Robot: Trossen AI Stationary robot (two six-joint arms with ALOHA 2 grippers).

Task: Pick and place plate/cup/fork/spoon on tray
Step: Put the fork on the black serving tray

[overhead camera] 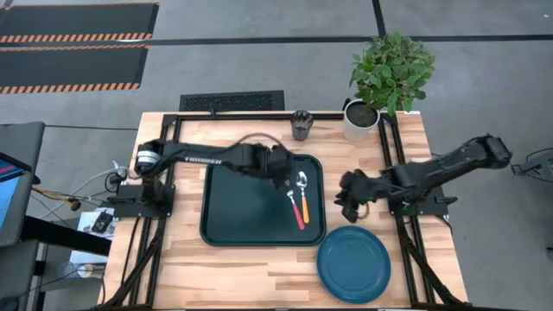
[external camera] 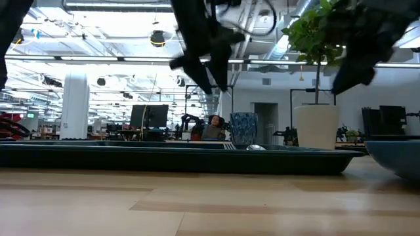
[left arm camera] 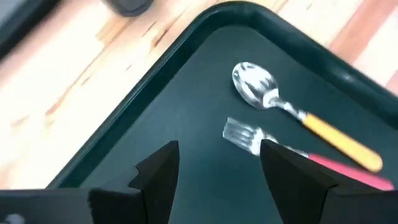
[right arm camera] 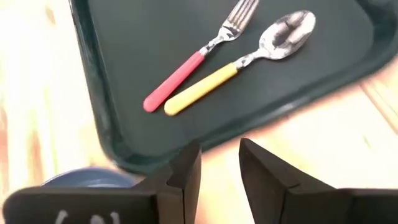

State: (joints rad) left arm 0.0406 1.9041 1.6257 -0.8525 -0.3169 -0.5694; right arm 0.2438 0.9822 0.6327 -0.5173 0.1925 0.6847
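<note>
Nearest us, at about five o'clock on the tabletop point(overhead camera: 259, 276), sits the blue plate point(overhead camera: 352, 263), round and flat with a raised rim, bare, and off the tray. We judge it is next in line, since the right pincer point(overhead camera: 350, 200) hangs just above it at three o'clock, between plate and tray. Its fingers stand a little apart in its own wrist view, holding nothing, aimed down at the tray's near rim.

Moving in, the dark green tray point(overhead camera: 233, 216) fills the centre, biggest thing here. Over on its three o'clock side lie the fork point(overhead camera: 295, 207), red-pink handle and silver tines, and the spoon point(overhead camera: 302, 192), orange-yellow handle and shiny bowl, side by side and almost touching. Cutlery done, we reckon.

Above them the left pincer point(overhead camera: 283, 177) hovers over the tray, fingers half open and empty, the fork's tines right below.

Farthest out, at twelve o'clock on the tabletop edge, the cup point(overhead camera: 301, 125) stands upright, dark and translucent, not yet on the tray. Beside it, a white pot with a green plant point(overhead camera: 380, 86).
</note>
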